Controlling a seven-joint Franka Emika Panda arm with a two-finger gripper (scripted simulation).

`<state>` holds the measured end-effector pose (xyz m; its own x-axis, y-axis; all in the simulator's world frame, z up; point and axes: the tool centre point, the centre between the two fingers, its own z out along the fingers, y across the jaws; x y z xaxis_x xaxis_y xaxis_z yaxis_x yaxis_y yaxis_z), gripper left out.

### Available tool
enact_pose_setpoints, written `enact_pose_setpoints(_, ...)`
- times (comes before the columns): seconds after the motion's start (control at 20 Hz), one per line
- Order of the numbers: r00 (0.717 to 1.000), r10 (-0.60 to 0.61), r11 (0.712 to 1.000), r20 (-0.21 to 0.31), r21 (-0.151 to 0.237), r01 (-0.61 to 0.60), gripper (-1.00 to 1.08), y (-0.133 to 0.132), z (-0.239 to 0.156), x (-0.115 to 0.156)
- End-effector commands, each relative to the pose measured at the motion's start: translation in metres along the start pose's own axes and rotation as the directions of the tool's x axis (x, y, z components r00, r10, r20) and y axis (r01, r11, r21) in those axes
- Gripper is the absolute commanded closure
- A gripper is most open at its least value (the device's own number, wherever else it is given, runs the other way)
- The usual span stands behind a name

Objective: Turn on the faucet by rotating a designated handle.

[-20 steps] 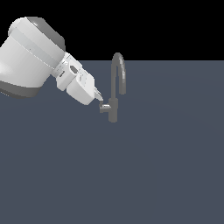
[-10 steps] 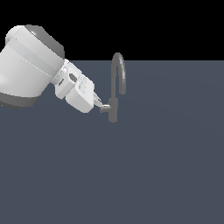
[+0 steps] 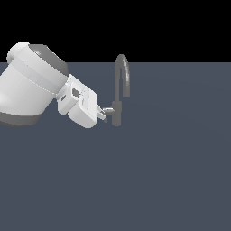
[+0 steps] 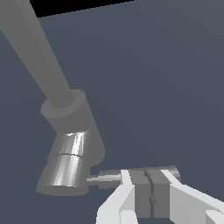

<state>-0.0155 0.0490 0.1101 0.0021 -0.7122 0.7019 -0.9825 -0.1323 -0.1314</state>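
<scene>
The faucet [image 3: 118, 92] is a small grey tap with a cylindrical base and a tall arched spout; it also shows close up in the wrist view [image 4: 72, 116]. A shiny stub [image 4: 65, 168] sticks out of its base and carries the handle [image 4: 111, 178], a thin round grey lever. My gripper [image 4: 151, 177] is shut, its dark pads pressed together, with the fingertips against the lever's outer part. In the exterior view my gripper [image 3: 102, 115] sits at the handle [image 3: 107, 109], on the exterior view's left of the faucet base.
The faucet stands on a flat dark grey-blue surface [image 3: 171, 171]. The big white arm [image 3: 31, 85] fills the exterior view's left side, above and beside the faucet.
My gripper has moved down beside the faucet base, staying against the handle, and the arm has swung lower. The handle's outer end sits a little lower than before.
</scene>
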Motion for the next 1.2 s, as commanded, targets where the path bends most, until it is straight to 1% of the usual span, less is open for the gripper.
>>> enact_pose_setpoints(0.0, 1.000, -0.002, 1.000, -0.004, -0.010, 0.002, 1.08, 0.003, 0.012, -0.007)
enact_pose_setpoints(0.4, 1.000, -0.003, 0.999, -0.007, -0.032, 0.002, 1.08, 0.008, 0.047, -0.033)
enact_pose_setpoints(0.45, 1.000, -0.003, 0.999, -0.007, -0.032, 0.002, 1.08, 0.008, 0.047, -0.033)
enact_pose_setpoints(0.5, 1.000, 0.013, 1.000, -0.003, 0.020, -0.013, 1.08, -0.009, 0.019, -0.023)
enact_pose_setpoints(1.15, 1.000, 0.002, 1.000, -0.006, -0.019, -0.002, 1.08, -0.025, 0.057, -0.049)
